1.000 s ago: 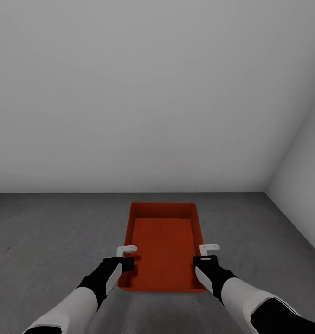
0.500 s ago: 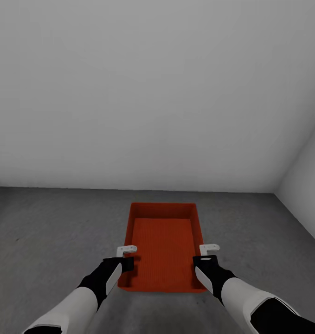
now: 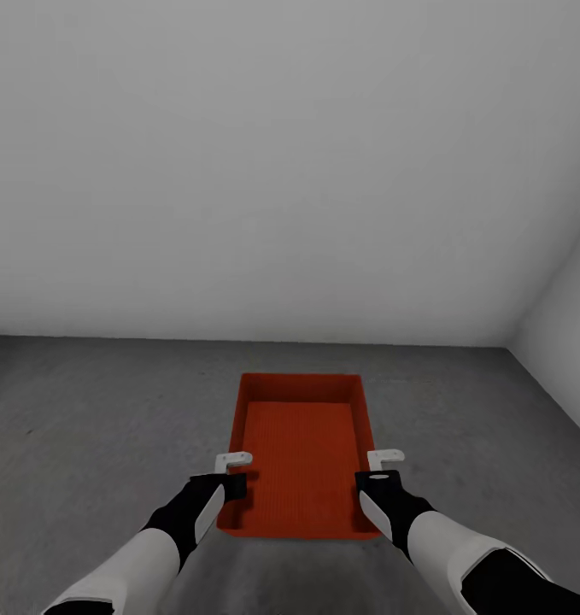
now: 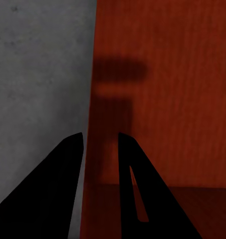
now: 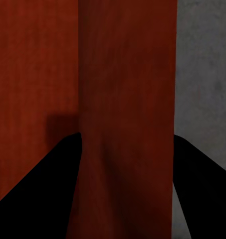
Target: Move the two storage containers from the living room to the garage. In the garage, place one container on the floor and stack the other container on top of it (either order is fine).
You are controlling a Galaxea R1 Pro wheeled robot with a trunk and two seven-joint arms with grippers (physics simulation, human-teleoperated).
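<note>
One orange-red storage container [image 3: 300, 453], open-topped and empty, hangs in front of me above the dark grey concrete floor [image 3: 84, 427] of the garage. My left gripper [image 3: 236, 487] is shut on its left wall, near the corner closest to me. My right gripper [image 3: 368, 483] is shut on the right wall opposite. In the left wrist view the black fingers [image 4: 68, 164] straddle the container's wall [image 4: 162, 74]. In the right wrist view the container's wall [image 5: 125, 74] sits between the two fingers [image 5: 48, 169]. The second container is out of view.
A plain white-grey wall [image 3: 281, 171] stands ahead, meeting a side wall [image 3: 571, 342] in a corner at the right. Bare concrete floor [image 5: 202, 64] stretches left and right of the container up to the walls.
The whole view has shifted: the wall corner slid right and the floor line rose slightly, so the camera moved. The container and both grippers keep their places in the picture.
</note>
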